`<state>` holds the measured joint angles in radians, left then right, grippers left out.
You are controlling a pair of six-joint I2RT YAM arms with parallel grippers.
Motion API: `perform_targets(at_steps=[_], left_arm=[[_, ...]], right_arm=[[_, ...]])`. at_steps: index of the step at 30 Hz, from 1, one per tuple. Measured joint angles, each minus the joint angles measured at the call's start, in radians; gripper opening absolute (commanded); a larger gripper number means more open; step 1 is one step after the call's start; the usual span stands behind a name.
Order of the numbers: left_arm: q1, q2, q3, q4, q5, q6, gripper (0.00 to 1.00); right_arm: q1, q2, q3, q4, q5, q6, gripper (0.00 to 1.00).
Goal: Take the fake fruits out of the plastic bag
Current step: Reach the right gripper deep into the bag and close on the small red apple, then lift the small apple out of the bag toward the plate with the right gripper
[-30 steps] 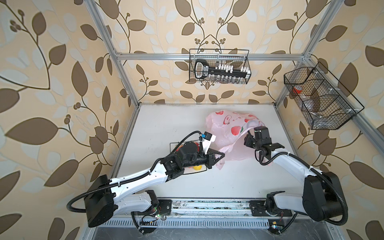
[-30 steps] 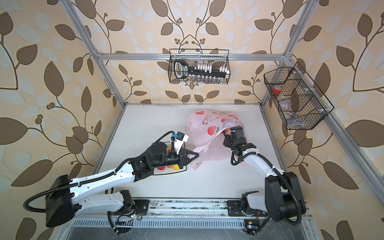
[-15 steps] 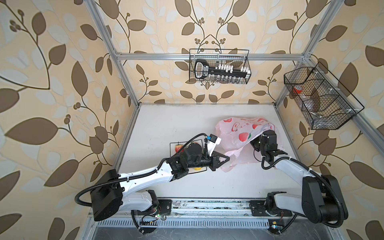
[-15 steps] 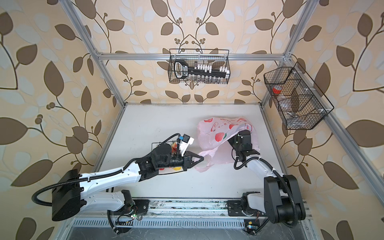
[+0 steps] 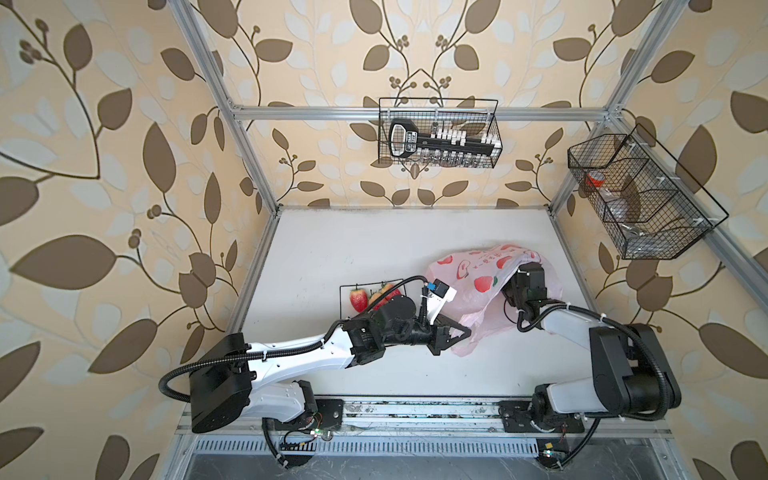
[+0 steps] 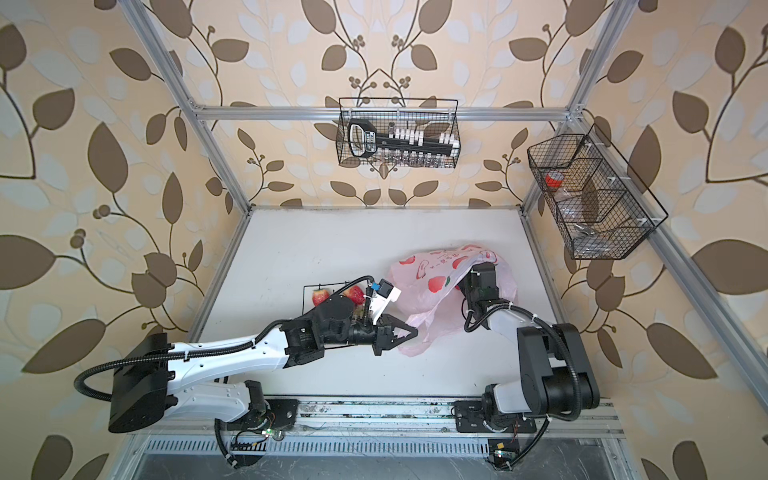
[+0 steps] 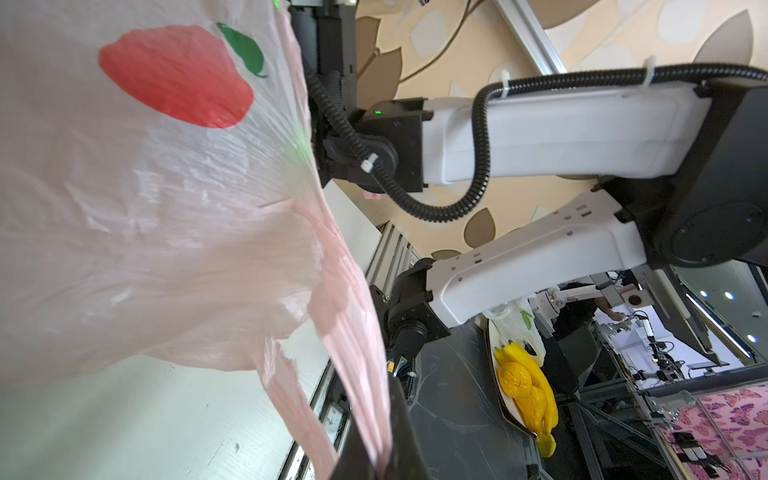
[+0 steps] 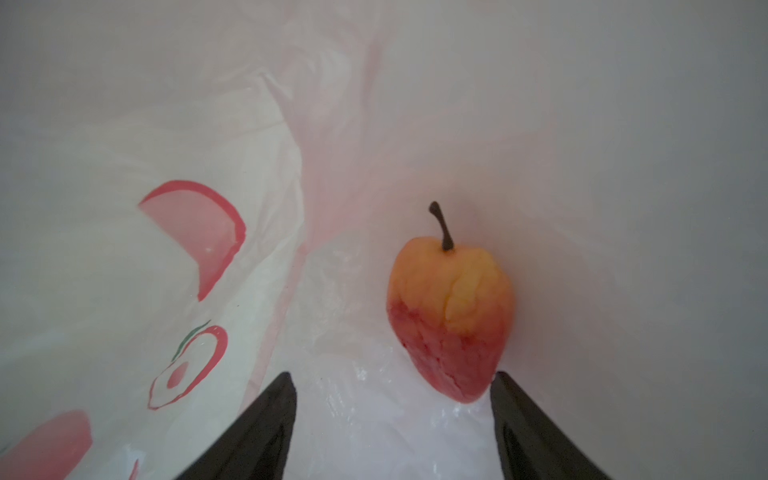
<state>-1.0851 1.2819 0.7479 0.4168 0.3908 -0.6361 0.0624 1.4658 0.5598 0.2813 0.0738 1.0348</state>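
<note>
In both top views, a black-rimmed square plate sits left of centre on the white surface. It carries fake strawberries, and the left arm crossing over it hides part of it.

Just right of the plate, at the middle of the frame, the left end effector is pressed together on a gathered strip of the plastic bag. In the left wrist view that pink strip runs down between the dark fingers at the bottom edge, and the bag's wall with its red peach print fills the left half of the frame.

The bag lies right of centre on the surface, billowed up, with its mouth toward the lower right. The right arm's wrist goes in there, so its end effector is hidden under the film in both top views.

The right wrist view looks inside the bag. The right end effector is spread, holding nothing, its two dark fingertips apart at the bottom of the frame. A fake peach, yellow-orange above, red below, with a dark stem, lies on the bag's floor right of centre. Its red end is just beside the right-hand fingertip.

Two wire baskets hang on the walls, one at upper centre and one at upper right.
</note>
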Motion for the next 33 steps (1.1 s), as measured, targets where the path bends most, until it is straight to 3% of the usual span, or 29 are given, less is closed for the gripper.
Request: perform_targets(at_steps=[8,18,25,33], left_arm=[[-0.020,0.032,0.010,-0.001,-0.006,-0.008,0.00],[-0.022,0.040,0.043,-0.002,-0.007,-0.019,0.00],[-0.023,0.040,0.043,-0.002,-0.006,-0.019,0.00],[-0.023,0.040,0.043,-0.004,-0.021,-0.021,0.00]], right_arm=[[0.001,0.140,0.118,-0.059,0.040,-0.077,0.77],[0.031,0.325,0.364,-0.257,0.162,-0.219,0.74],[0.093,0.383,0.447,-0.359,0.264,-0.276,0.62],[0.101,0.363,0.439,-0.391,0.283,-0.292,0.48]])
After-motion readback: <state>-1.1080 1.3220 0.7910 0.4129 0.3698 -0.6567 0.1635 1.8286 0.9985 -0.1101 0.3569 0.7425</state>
